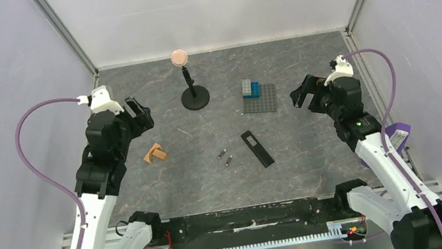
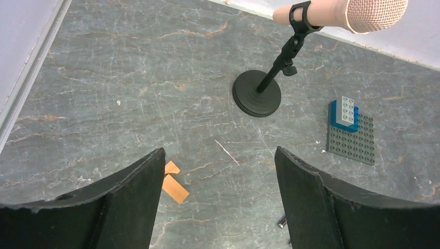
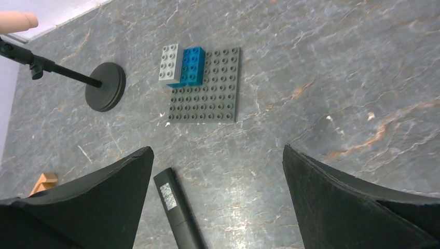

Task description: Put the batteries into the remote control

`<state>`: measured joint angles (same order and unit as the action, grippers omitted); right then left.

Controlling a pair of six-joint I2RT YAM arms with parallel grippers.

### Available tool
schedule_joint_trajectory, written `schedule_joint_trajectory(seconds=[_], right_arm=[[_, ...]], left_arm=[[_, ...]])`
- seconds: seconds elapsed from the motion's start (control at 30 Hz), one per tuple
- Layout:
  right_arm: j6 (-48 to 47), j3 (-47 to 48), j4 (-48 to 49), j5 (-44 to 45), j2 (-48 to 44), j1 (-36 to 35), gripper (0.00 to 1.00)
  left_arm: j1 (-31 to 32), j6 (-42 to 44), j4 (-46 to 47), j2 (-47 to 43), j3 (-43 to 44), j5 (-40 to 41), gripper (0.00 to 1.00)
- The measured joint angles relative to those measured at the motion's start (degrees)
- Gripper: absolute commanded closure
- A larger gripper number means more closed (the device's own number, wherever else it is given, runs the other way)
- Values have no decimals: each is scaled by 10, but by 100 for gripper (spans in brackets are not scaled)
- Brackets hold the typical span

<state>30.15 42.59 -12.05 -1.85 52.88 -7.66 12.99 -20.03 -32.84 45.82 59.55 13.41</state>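
Note:
The remote control [image 1: 257, 148] is a slim black bar lying flat mid-table, its face with the pale rectangular recess up. It also shows in the right wrist view [image 3: 179, 210], low between the fingers. The two batteries [image 1: 226, 157] lie side by side just left of the remote. In the left wrist view one battery end [image 2: 282, 222] peeks out beside the right finger. My left gripper [image 1: 139, 113] is open and empty, raised at the table's left. My right gripper [image 1: 304, 93] is open and empty, raised at the right.
A black microphone stand [image 1: 194, 95] with a pink head stands at the back centre. A grey studded baseplate [image 1: 262, 98] with blue and grey bricks lies at the back right. Orange wooden blocks [image 1: 155, 153] lie left of the batteries.

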Motion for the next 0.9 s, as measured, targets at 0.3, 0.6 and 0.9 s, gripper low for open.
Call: schedule_joint_trajectory(seconds=[0.3,0.6,0.9], right_arm=[[11,-30,24,-78,2,-10,2],[-30,-50,30,-83,55,-161,2],[-66,-47,14,0,185,-304,9]], left_arm=[[0,-9,19,-81,-59,-18,17],[0,-10,37,-77,-97,-150,22],[0,-10,38,-32,-116,-231,23]])
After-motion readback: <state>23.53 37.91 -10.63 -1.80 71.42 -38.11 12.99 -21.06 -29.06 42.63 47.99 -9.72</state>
